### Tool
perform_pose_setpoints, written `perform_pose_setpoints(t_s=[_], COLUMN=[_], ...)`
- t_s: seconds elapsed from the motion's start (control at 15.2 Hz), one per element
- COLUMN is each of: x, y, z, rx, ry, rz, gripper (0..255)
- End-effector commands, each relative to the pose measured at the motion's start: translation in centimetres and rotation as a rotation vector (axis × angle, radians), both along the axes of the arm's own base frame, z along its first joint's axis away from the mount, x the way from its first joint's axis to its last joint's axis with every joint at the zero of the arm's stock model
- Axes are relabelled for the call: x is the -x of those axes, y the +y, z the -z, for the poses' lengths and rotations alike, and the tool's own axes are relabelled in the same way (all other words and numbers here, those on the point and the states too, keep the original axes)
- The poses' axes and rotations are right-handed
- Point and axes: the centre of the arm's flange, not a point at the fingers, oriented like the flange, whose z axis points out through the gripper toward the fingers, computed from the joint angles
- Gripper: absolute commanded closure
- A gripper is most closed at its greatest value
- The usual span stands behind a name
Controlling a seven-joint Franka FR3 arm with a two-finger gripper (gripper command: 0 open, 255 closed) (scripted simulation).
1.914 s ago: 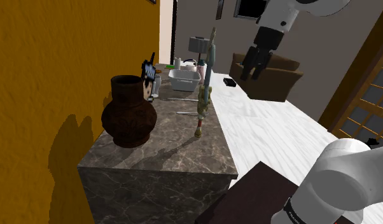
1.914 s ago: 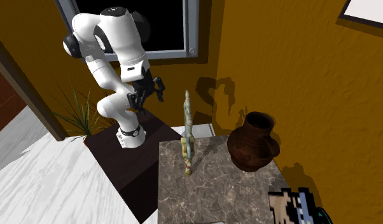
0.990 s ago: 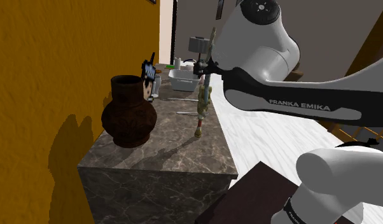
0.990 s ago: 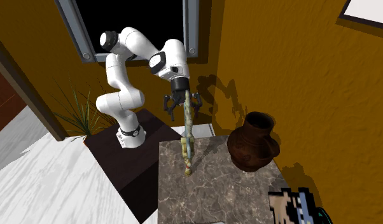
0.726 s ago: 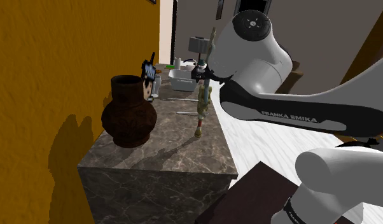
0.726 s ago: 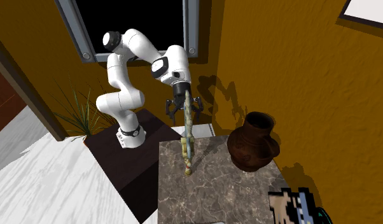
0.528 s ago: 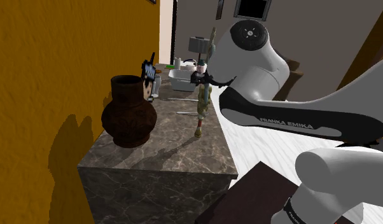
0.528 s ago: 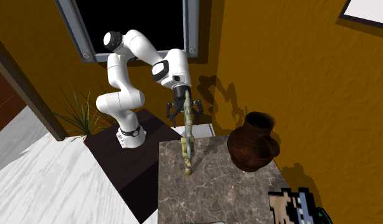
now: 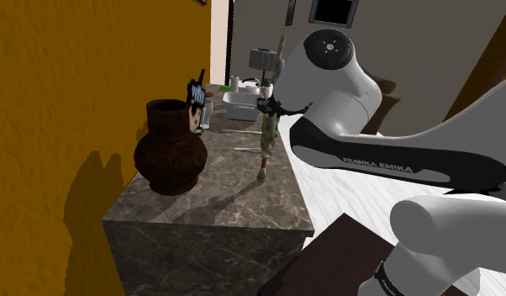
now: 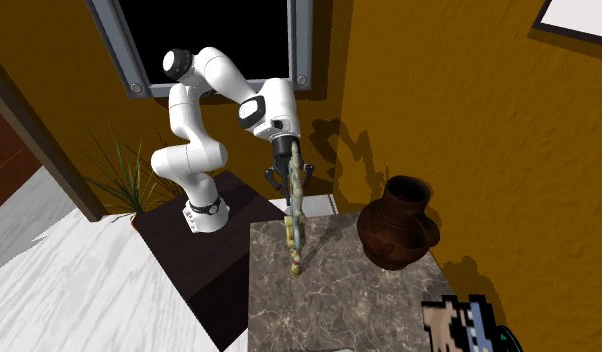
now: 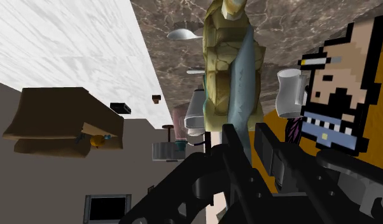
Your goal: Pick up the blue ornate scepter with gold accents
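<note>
The scepter (image 9: 268,139) stands upright near the marble table's (image 9: 234,202) edge toward the stand, a pale blue-grey shaft with gold ornament low down. In the second exterior view the scepter (image 10: 295,235) rises from the table (image 10: 339,300) toward the arm. My gripper (image 10: 292,178) reaches in from the side and is shut on the scepter's upper shaft. In the shoulder view the gripper (image 9: 266,105) sits at mid-shaft, partly covered by the white forearm. The wrist view shows the two black fingers of the gripper (image 11: 247,137) clasping the shaft of the scepter (image 11: 225,70).
A dark brown vase (image 9: 169,147) stands near the orange wall, with a pixelated figure (image 9: 196,105) behind it. A white tub (image 9: 243,105) and a mallet-like object (image 9: 264,59) sit farther back. The dark stand (image 10: 204,240) and a plant (image 10: 124,175) lie beside the table.
The arm swung in from beside the stand to the scepter's shaft and reached in to it from the side. The fingers, spread apart half a second ago, have closed on the shaft. The scepter still stands.
</note>
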Motion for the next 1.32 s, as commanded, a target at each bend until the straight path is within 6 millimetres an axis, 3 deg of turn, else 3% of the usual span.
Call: perform_pose_setpoints(t_s=[0.0,0.13,1.12,1.25], x=[0.0,0.0,0.0,0.0], y=[0.0,0.0,0.0,0.0], z=[0.0,0.0,-7.9,-8.0], rx=[0.0,0.0,0.0,0.0], ry=[0.001,0.001,0.001,0.001], rz=[0.0,0.0,0.0,0.0], gripper=[255,255,255,255])
